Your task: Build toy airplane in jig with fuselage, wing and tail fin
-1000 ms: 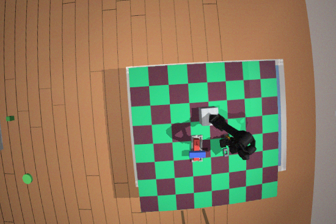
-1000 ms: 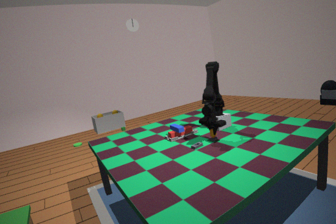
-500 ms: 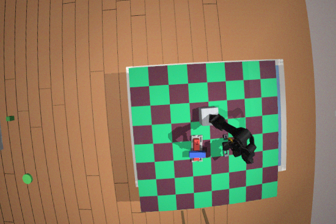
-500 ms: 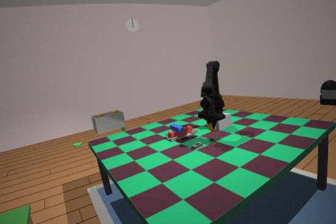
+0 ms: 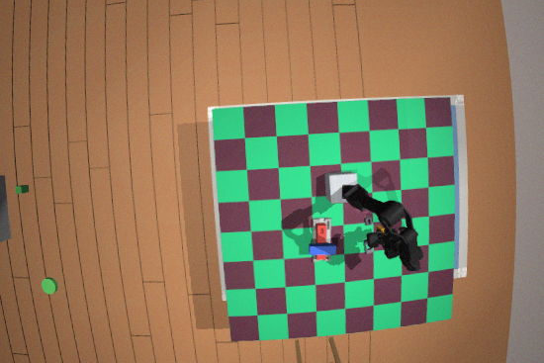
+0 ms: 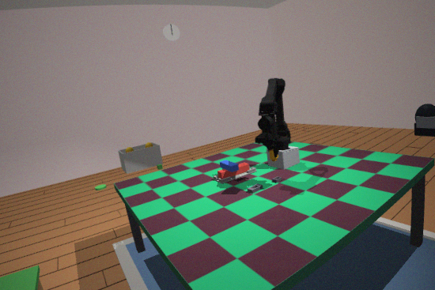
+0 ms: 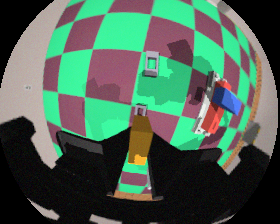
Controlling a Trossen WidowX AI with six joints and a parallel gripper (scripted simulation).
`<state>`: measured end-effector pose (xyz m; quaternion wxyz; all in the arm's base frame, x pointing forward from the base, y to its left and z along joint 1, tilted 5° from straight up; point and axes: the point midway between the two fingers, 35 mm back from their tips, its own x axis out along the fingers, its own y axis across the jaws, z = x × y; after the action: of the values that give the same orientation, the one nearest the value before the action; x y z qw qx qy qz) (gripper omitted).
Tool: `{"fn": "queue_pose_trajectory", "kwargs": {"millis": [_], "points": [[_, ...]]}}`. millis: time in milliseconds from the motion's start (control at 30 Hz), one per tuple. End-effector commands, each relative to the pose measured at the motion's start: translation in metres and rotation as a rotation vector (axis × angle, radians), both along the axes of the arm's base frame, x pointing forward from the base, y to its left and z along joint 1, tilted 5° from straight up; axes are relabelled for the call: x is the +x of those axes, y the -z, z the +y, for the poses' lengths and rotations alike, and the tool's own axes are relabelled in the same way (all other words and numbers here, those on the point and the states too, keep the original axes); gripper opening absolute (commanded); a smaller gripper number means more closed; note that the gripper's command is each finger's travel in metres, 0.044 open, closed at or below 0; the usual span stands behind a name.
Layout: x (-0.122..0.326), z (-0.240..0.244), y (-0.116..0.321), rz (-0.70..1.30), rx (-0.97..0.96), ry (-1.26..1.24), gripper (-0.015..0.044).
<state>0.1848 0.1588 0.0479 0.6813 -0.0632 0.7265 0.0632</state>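
The red fuselage [image 5: 321, 230] [image 6: 243, 167] [image 7: 212, 121] lies lengthwise in the pale cradle [image 6: 253, 171] [image 7: 201, 120]. The blue wing [image 5: 322, 249] [image 6: 228, 166] [image 7: 227, 101] lies across its top; its tab and socket are hidden. My gripper [image 5: 380, 230] [image 6: 274, 156] [image 7: 139, 130] is shut on the orange-yellow tail fin [image 5: 381, 228] [image 6: 273, 155] [image 7: 142, 137]. It holds the fin above the table, off to the fuselage's side, near the small grey holder. The tail socket cannot be made out clearly.
A small grey holder [image 5: 365, 221] [image 6: 277, 179] [image 7: 140, 106] and a larger hollow one [image 6: 255, 188] [image 7: 151, 74] stand on the checkered table [image 5: 259, 121] [image 6: 237, 239]. A white box [image 5: 341, 179] [image 6: 290, 159] stands at the arm's base.
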Motion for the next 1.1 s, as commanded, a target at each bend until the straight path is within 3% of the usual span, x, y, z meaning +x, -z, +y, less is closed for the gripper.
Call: {"fn": "queue_pose_trajectory", "kwargs": {"millis": [0, 1067], "points": [[0.0, -0.001, -0.015, -0.003, 0.005, -0.002, 0.0], [0.041, -0.069, -0.012, -0.016, 0.0, 0.04, 0.0]]}}
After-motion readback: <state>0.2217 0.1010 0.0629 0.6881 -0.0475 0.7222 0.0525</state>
